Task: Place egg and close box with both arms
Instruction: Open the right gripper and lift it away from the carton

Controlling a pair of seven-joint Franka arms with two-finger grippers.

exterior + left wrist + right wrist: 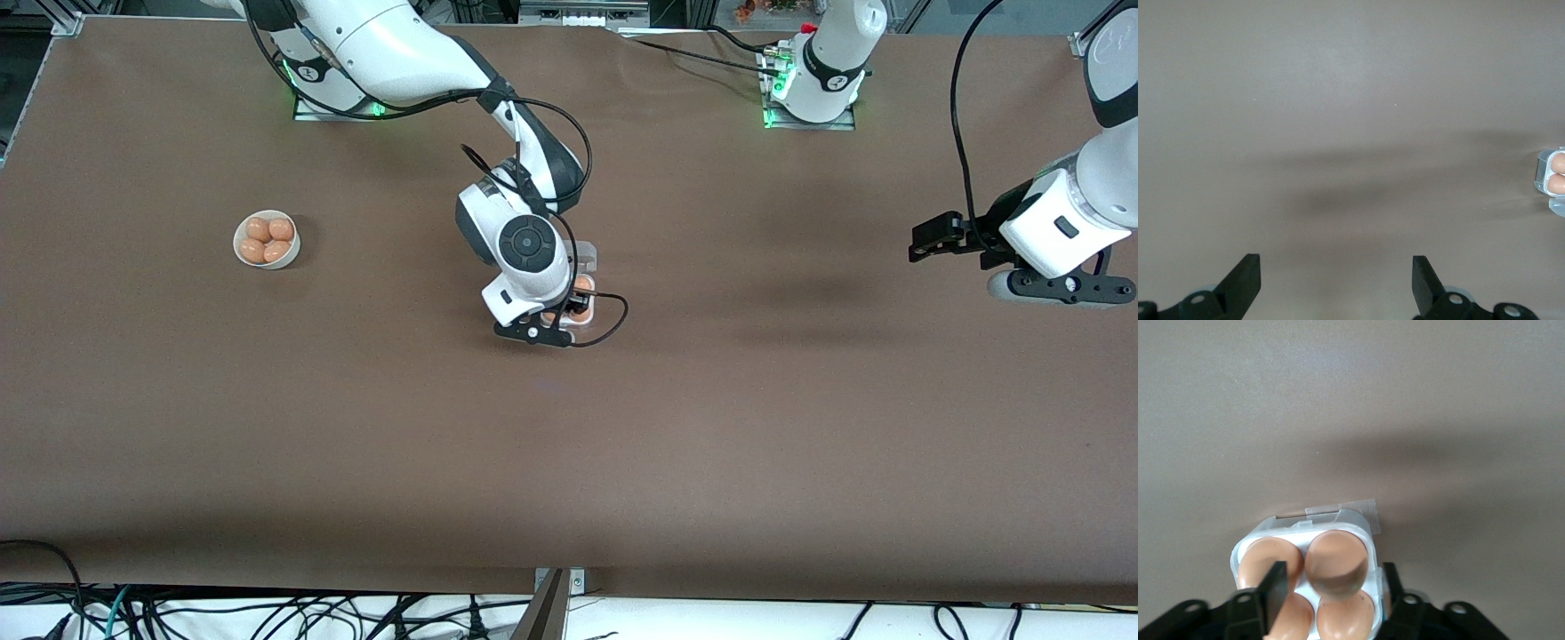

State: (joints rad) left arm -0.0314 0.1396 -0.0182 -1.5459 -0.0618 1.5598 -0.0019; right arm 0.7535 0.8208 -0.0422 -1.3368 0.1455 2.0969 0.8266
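The box (585, 260) is a clear-plastic carton in the middle of the table, mostly hidden under the right arm's hand. In the right wrist view the box (1265, 535) has an orange-brown egg in each of its four cells. One egg (1336, 565) lies between the spread fingers of my right gripper (1331, 588), and neither finger touches it. My right gripper (569, 309) is open, low over the box. My left gripper (917, 242) is open and empty over bare table near the left arm's end, and it waits there. In its wrist view (1336, 280) the box (1553, 175) shows at the edge.
A round white bowl (242, 254) with several more eggs stands toward the right arm's end of the table. A black cable (613, 320) loops off the right hand beside the box. The brown table (711, 427) is bare elsewhere.
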